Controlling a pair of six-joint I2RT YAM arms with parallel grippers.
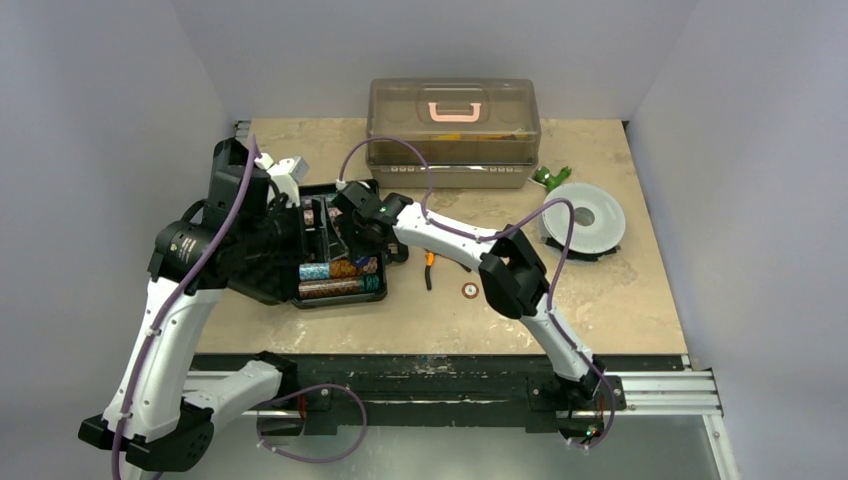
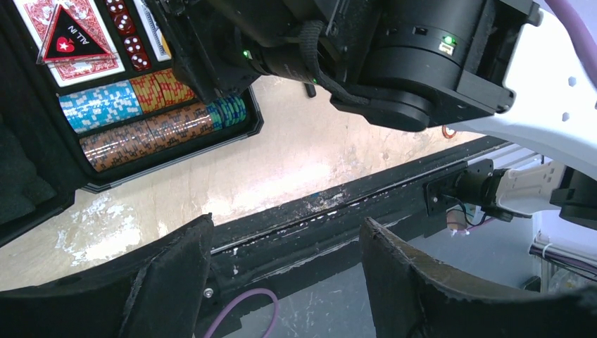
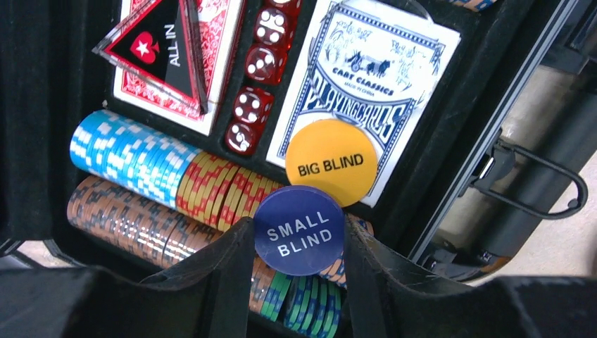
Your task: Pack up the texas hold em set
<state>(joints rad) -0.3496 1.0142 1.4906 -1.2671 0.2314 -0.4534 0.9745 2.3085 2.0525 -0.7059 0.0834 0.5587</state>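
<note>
The black case [image 1: 340, 299] of the texas hold em set lies open at the table's left centre. Rows of blue, yellow-red and brown chips [image 3: 134, 158], red dice [image 3: 253, 105], a blue card pack [image 3: 366, 77] and a black "ALL IN" triangle [image 3: 158, 46] sit inside. A yellow "BIG BLIND" disc [image 3: 331, 160] rests on the card pack. My right gripper [image 3: 298, 229] hangs over the case, shut on a blue "SMALL BLIND" disc [image 3: 299, 232]. My left gripper [image 2: 285, 224] is open and empty, beside the case and aimed at the table's front edge.
One loose round chip [image 1: 468, 290] lies on the table right of the case, near orange-handled pliers [image 1: 429, 268]. A translucent brown box [image 1: 453, 130] with a pink handle stands at the back. A white disc [image 1: 584, 218] and a green object [image 1: 551, 177] sit at the right.
</note>
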